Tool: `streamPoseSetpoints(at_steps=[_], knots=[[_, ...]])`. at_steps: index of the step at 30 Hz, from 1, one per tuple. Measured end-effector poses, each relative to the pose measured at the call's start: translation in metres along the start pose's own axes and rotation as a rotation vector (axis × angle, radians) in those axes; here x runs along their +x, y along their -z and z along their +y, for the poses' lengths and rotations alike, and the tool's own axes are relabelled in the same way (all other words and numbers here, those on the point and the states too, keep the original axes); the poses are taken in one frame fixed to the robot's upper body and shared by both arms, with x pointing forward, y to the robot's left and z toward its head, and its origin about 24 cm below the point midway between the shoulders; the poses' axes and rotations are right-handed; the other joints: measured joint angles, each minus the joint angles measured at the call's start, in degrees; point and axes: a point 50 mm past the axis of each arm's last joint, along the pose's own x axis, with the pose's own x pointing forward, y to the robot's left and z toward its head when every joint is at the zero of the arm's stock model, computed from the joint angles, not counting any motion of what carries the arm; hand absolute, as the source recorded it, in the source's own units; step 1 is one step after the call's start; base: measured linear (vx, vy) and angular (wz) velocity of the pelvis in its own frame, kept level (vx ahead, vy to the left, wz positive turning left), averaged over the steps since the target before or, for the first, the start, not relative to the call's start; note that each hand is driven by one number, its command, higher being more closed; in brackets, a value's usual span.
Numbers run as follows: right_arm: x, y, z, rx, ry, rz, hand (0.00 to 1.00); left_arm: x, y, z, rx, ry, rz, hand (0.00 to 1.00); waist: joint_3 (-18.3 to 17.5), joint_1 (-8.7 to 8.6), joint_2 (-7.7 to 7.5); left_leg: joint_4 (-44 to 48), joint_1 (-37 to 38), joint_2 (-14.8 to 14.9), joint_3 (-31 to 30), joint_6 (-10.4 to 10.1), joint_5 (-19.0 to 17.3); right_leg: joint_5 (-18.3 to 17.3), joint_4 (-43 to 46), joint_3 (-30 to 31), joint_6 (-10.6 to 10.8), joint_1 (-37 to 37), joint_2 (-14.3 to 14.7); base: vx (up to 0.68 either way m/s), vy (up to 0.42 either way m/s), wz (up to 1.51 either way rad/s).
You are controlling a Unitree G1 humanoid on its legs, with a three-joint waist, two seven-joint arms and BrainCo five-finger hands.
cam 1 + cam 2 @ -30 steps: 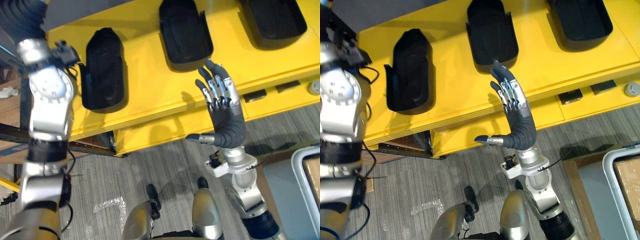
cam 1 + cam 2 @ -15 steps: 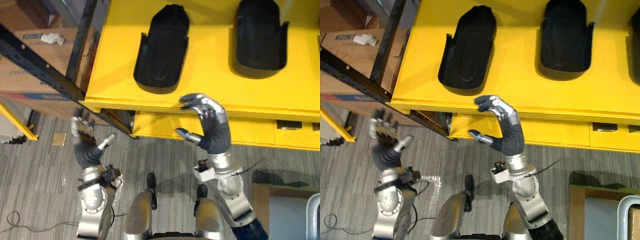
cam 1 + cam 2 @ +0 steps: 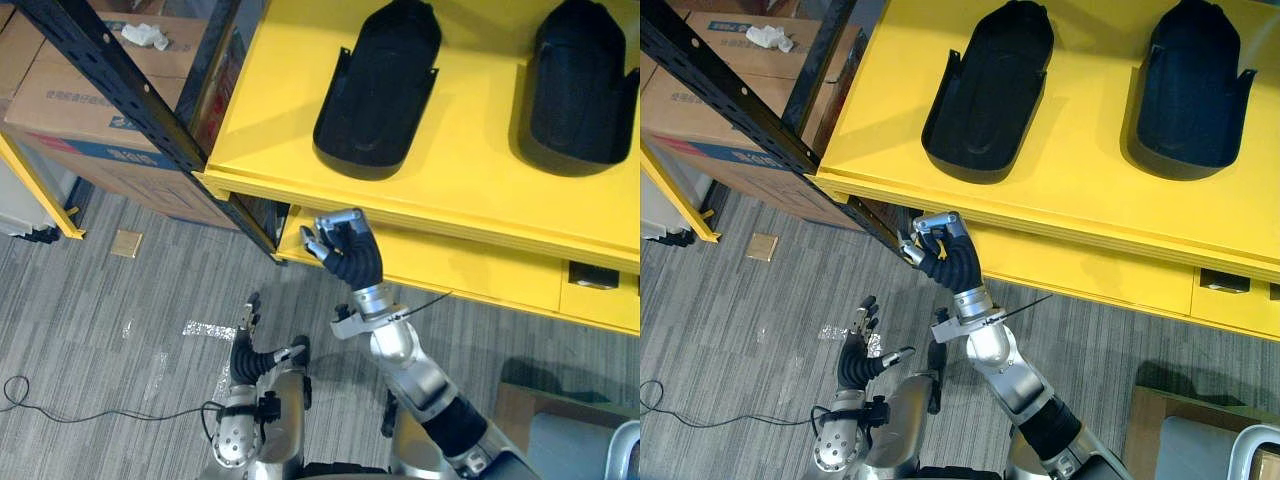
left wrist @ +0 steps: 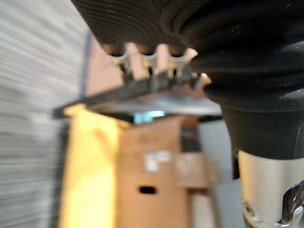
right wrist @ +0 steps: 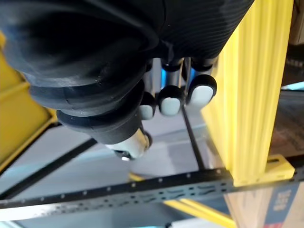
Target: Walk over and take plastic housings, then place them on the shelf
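We count two black moulded plastic housings, both lying hollow side up on the yellow surface [image 3: 480,190]: one [image 3: 378,90] near its left end, the other [image 3: 585,85] well apart to its right. Neither is touched by a robot hand.

The right robot hand [image 3: 345,250] sits just below the front edge of the surface, under the nearer housing. Its fingers are clenched in towards the palm and grasp nothing; the right wrist view shows the pale tips folded against the ribbed cover.

The left robot hand [image 3: 856,355] hangs low over the grey striped carpet floor [image 3: 120,330], well apart from the surface. Its fingers are straight, its thumb stands out to the side, and it is empty.

Left of the surface stands one black perforated metal rack [image 3: 130,90]. Behind its slanting beam we see two brown cardboard boxes, one [image 3: 90,130] below the other, with one white crumpled scrap [image 3: 145,35] on the upper box. One small tan square [image 3: 126,243] lies on the floor near the rack.
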Motion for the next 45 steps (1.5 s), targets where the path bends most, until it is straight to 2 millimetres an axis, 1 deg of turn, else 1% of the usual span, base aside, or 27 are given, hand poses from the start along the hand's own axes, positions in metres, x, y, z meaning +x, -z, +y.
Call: streamPoseSetpoints(at_steps=[5, 9, 11, 14, 17, 19, 20, 22, 27, 31, 35, 39, 45], knots=[[0.01, 0.01, 0.008, 0.001, 0.051, 0.049, 1.0, -0.004, 0.017, 0.001, 0.029, -0.016, 0.073, 0.0, 0.0, 1.0, 0.01, -0.26, -0.4, 0.04, -0.31, -0.2, 0.28, -0.32, 1.19, -0.09, -0.39, -1.11, -0.04, 0.0, -0.004, 0.01], [0.016, 0.011, 0.01, -0.033, 0.089, 0.057, 1.0, -0.006, 0.023, 0.002, 0.031, -0.021, 0.103, 0.0, -0.01, 1.74, 0.02, -0.83, -0.39, -0.07, -0.37, -0.22, 0.8, -0.71, 2.14, -0.08, -0.93, -1.84, -0.23, 0.0, -0.002, 0.01], [0.02, 0.011, 0.01, -0.053, 0.1, 0.057, 1.0, -0.007, 0.025, 0.001, 0.034, -0.02, 0.114, 0.0, 0.0, 1.96, 0.04, -1.38, -0.35, -0.2, -0.52, -0.26, 1.3, -1.06, 2.47, -0.18, -0.75, -2.05, -0.38, -0.01, -0.014, 0.06], [0.027, 0.017, 0.005, -0.107, 0.131, 0.077, 1.0, -0.009, 0.028, -0.001, 0.035, -0.011, 0.126, 0.0, -0.05, 2.24, 0.12, -2.56, -0.16, -0.19, -0.88, -0.44, 2.24, -1.49, 2.7, -0.83, -0.83, -2.06, -0.39, -0.02, -0.021, 0.1], [0.032, 0.021, -0.009, -0.175, 0.199, 0.098, 1.0, -0.011, 0.031, -0.004, 0.039, 0.002, 0.139, 0.0, -0.06, 2.28, 0.32, -4.03, -0.03, -0.3, -1.92, -0.59, 3.35, -1.66, 3.17, -1.62, -0.96, -2.08, -0.36, -0.03, -0.02, 0.17], [0.038, 0.024, -0.021, -0.225, 0.244, 0.102, 1.0, -0.013, 0.035, -0.006, 0.046, 0.008, 0.16, 0.0, -0.01, 2.55, 0.49, -4.56, 0.23, -0.21, -2.02, -0.76, 3.64, -2.24, 3.8, -1.62, -1.14, -2.24, -0.36, -0.02, -0.01, 0.03], [0.04, 0.024, -0.023, -0.234, 0.252, 0.102, 1.0, -0.014, 0.036, -0.005, 0.048, 0.009, 0.163, 0.0, -0.02, 2.65, 0.61, -4.6, 0.31, -0.16, -2.02, -0.8, 3.67, -2.27, 3.92, -1.61, -1.15, -2.25, -0.33, 0.0, 0.0, 0.0], [0.045, 0.021, -0.035, -0.258, 0.308, 0.085, 1.0, -0.014, 0.036, -0.005, 0.048, 0.008, 0.166, 0.0, -0.03, 2.72, 1.2, -4.92, 0.46, -0.05, -2.01, -0.92, 3.92, -2.43, 4.43, -1.58, -1.24, -2.47, -0.31, 0.0, 0.0, 0.0], [0.049, 0.017, -0.052, -0.292, 0.371, 0.07, 1.0, -0.014, 0.037, -0.006, 0.042, 0.006, 0.172, 0.0, -0.25, 2.81, 2.17, -5.93, 0.43, 0.17, -1.93, -1.11, 4.54, -2.48, 4.75, -1.48, -1.31, -3.22, -0.19, 0.0, 0.0, 0.0], [0.051, 0.015, -0.052, -0.323, 0.368, 0.056, 1.0, -0.015, 0.038, -0.008, 0.051, 0.026, 0.175, 0.0, -0.16, 2.97, 2.37, -5.92, 0.33, 0.41, -1.96, -1.31, 4.66, -2.66, 5.82, -1.39, -1.6, -3.88, -0.11, 0.0, 0.0, 0.0], [0.06, 0.005, -0.067, -0.351, 0.422, 0.012, 1.0, -0.017, 0.04, -0.012, 0.054, 0.043, 0.186, 0.0, -0.14, 3.33, 3.47, -5.89, 0.13, 0.44, -1.98, -1.35, 4.73, -2.77, 5.98, -1.38, -1.65, -4.12, -0.1, 0.0, 0.0, 0.0], [0.066, -0.003, -0.079, -0.379, 0.448, -0.016, 1.0, -0.017, 0.042, -0.012, 0.058, 0.047, 0.195, 0.0, -0.04, 3.63, 3.74, -5.75, -0.55, 0.49, -1.99, -1.38, 4.89, -2.86, 6.55, -1.26, -1.74, -5.05, -0.1, 0.0, 0.0, 0.0], [0.072, -0.008, -0.077, -0.38, 0.437, -0.033, 1.0, -0.017, 0.042, -0.014, 0.057, 0.055, 0.201, 0.0, -0.04, 3.86, 3.75, -5.54, -0.53, 0.49, -2.03, -1.39, 4.89, -2.87, 6.73, -1.24, -1.75, -5.02, -0.1, 0.0, 0.0, 0.0]])
